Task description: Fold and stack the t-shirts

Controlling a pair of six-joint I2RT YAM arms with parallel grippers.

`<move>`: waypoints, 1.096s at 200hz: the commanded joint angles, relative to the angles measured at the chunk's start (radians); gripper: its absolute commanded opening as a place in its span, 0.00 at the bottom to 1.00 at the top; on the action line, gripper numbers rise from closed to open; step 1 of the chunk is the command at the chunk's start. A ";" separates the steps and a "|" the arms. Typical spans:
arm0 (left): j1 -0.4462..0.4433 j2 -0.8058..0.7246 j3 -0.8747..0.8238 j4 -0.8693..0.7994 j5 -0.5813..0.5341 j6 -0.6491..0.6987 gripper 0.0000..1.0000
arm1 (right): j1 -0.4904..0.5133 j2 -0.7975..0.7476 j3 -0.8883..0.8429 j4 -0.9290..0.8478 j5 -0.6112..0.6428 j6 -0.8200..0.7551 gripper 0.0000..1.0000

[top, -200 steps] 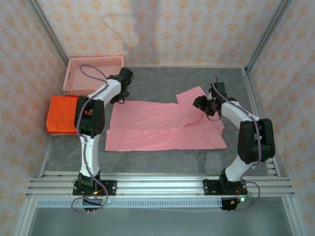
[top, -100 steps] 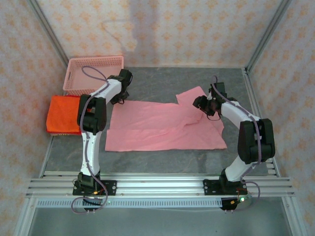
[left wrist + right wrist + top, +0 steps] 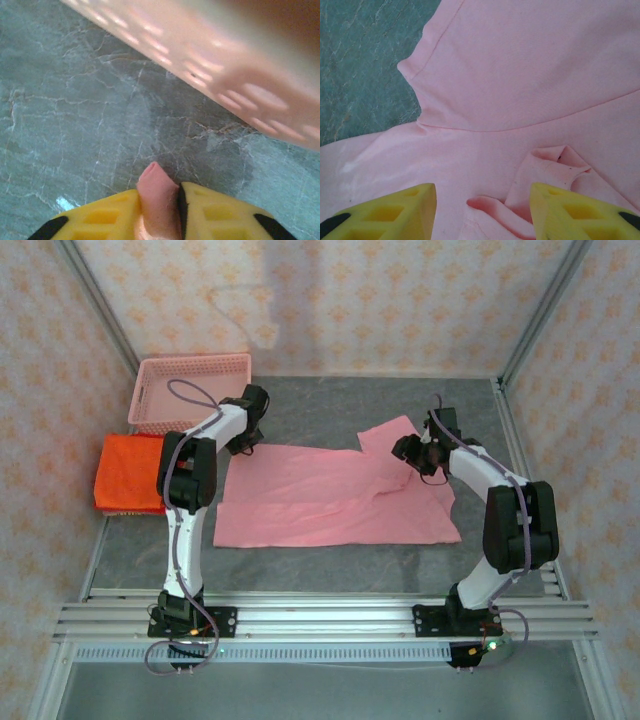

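Grey marbled tabletop (image 3: 330, 410) (patterned walls (image 3: 400, 300) around) bears pink t-shirt (image 3: 320, 500): left tool (image 3: 158, 192) pinches it, right tool (image 3: 482, 192) gapes.

Shows a pink t-shirt (image 3: 330, 502) spread flat in the middle of the grey table (image 3: 330, 405). Finds the left gripper (image 3: 243, 443) down at the shirt's far left corner, just beside the pink basket (image 3: 195, 359). Finds the right gripper (image 3: 405, 450) low over the far right sleeve, where the cloth looks bunched up. Shows a folded orange t-shirt pile (image 3: 128, 472) at the table's left edge, near the basket and apart from the pink t-shirt.
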 commanded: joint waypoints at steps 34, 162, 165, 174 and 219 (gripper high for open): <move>0.024 0.003 -0.036 -0.011 0.055 -0.006 0.01 | 0.000 -0.003 0.009 0.015 0.010 0.012 0.53; 0.022 -0.039 -0.070 -0.004 0.075 -0.001 0.00 | -0.062 0.544 0.755 -0.236 0.236 -0.196 0.46; 0.024 -0.039 -0.068 -0.005 0.074 0.000 0.00 | -0.060 0.558 0.773 -0.247 0.239 -0.204 0.45; 0.024 -0.036 -0.065 -0.005 0.077 0.002 0.00 | -0.054 0.600 0.829 -0.288 0.254 -0.223 0.45; 0.023 -0.039 -0.065 -0.007 0.080 0.002 0.00 | 0.000 0.747 1.013 -0.405 0.324 -0.293 0.44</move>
